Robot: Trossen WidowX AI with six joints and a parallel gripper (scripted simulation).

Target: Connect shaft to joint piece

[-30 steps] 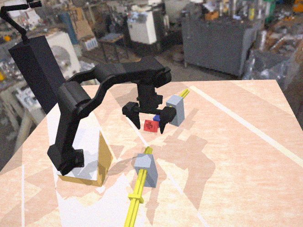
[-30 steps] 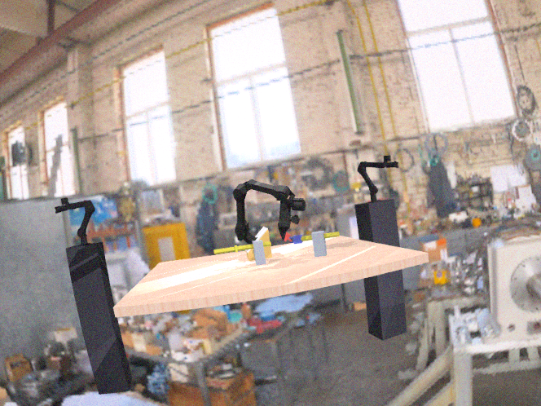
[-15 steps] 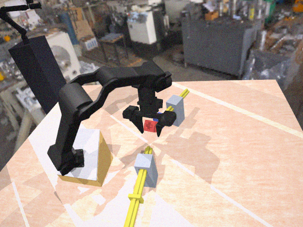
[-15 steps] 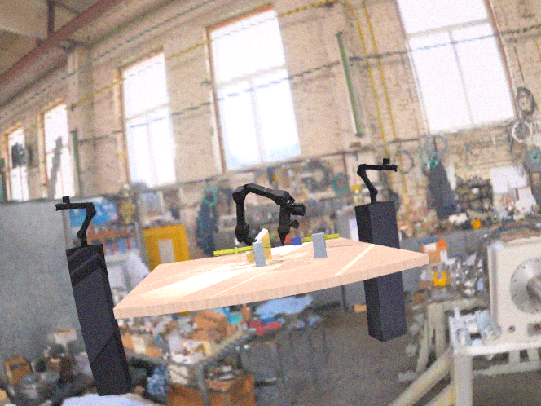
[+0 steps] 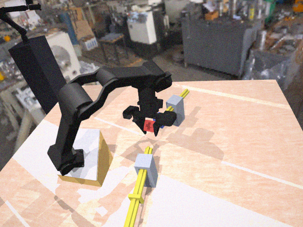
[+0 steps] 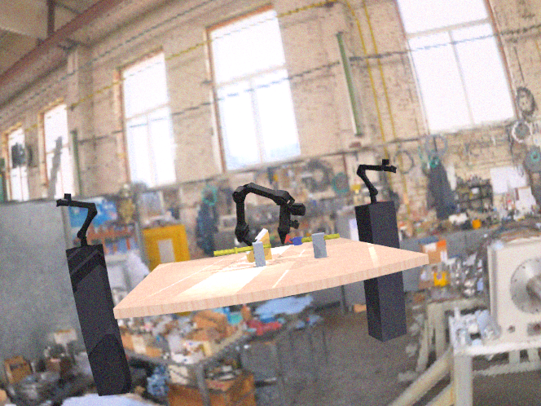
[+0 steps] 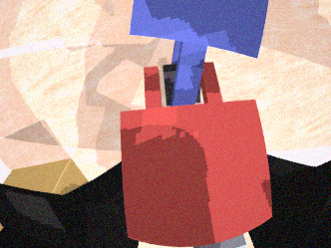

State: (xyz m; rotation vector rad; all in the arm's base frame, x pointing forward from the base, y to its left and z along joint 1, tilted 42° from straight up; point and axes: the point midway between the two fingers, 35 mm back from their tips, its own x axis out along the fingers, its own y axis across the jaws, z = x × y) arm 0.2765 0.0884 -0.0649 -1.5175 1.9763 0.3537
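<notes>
The red square joint piece (image 5: 148, 125) (image 7: 194, 174) hangs on a blue hinge part (image 5: 161, 126) (image 7: 205, 0) at the end of the fixed yellow shaft (image 5: 183, 93), which runs through the far grey block (image 5: 175, 106). My gripper (image 5: 150, 129) (image 7: 183, 152) is shut on the red joint piece, one black finger on each side. The second yellow shaft (image 5: 138, 191) lies in the near grey block (image 5: 147, 168), its tip (image 5: 148, 149) short of the joint piece. In the exterior view the gripper (image 6: 288, 240) and the joint (image 6: 296, 240) are very small.
The arm's base stands on a white and yellow block (image 5: 94, 158) at the left of the wooden table (image 5: 227, 146). The second shaft has a yellow cross collar (image 5: 135, 198) near the front. Black camera posts (image 5: 38, 70) (image 6: 381, 266) stand beside the table.
</notes>
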